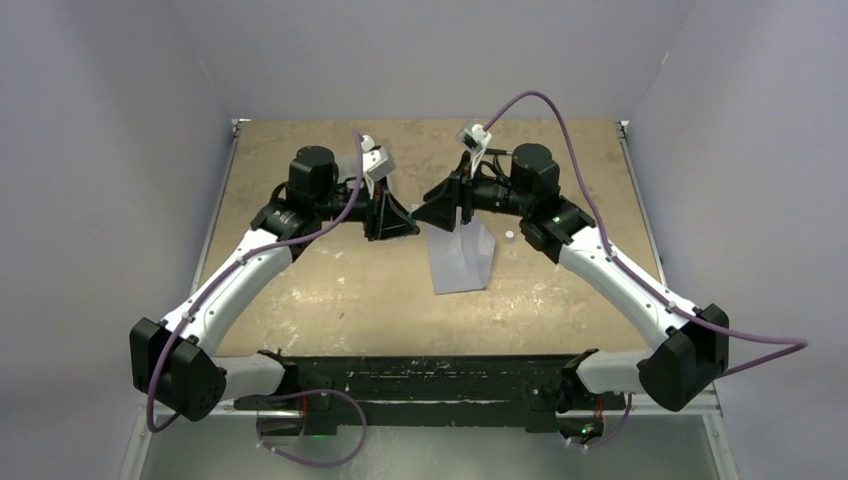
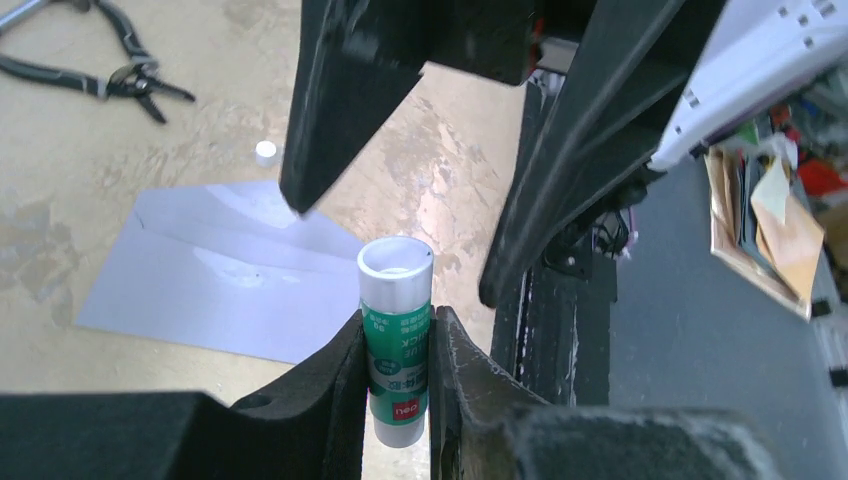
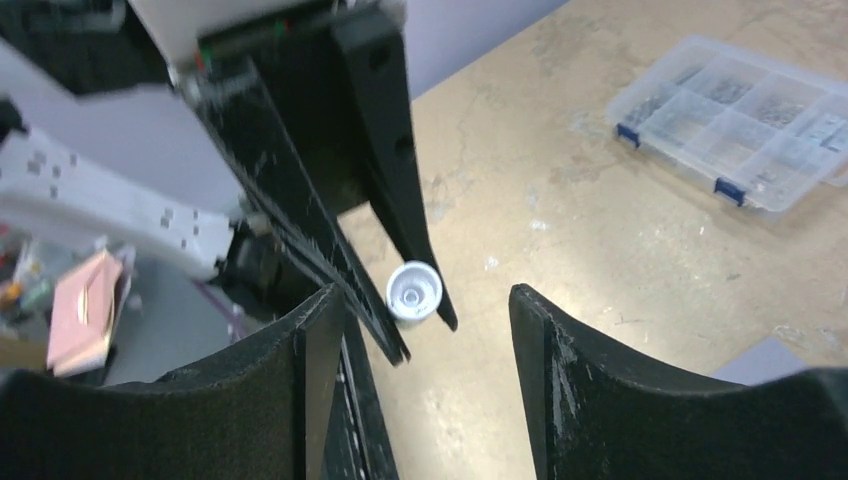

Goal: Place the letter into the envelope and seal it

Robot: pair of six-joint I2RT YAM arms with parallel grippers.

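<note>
Top external view. Both arms reach in over the table (image 1: pixel 330 290) and meet tip to tip near its middle. The left gripper (image 1: pixel 405 222) and right gripper (image 1: pixel 425 212) face each other, just above the far end of the envelope (image 1: pixel 462 262). The envelope lies flat on the table, grey-lavender, long axis running towards the arm bases. A small white cap (image 1: pixel 510 236) sits on the table just beside the envelope's right edge. Finger spacing cannot be read from here.

Left wrist view. The left fingers (image 2: pixel 330 390) are clamped on a glue stick (image 2: pixel 397 330): white tube, green label, uncapped end pointing towards the camera. The envelope lies flat beyond and to one side of it, creases visible. The cap rests apart from the envelope's edge, and pliers (image 2: pixel 125 75) lie farther off. The right gripper's two black fingers stand well apart, either side of the stick's open end, not touching it.

Right wrist view. The right fingers (image 3: pixel 560 380) are spread, with nothing between them. The stick's open end is seen head-on beyond them, held in the left jaws. A clear compartment box (image 3: pixel 735 125) sits on the table behind.
</note>
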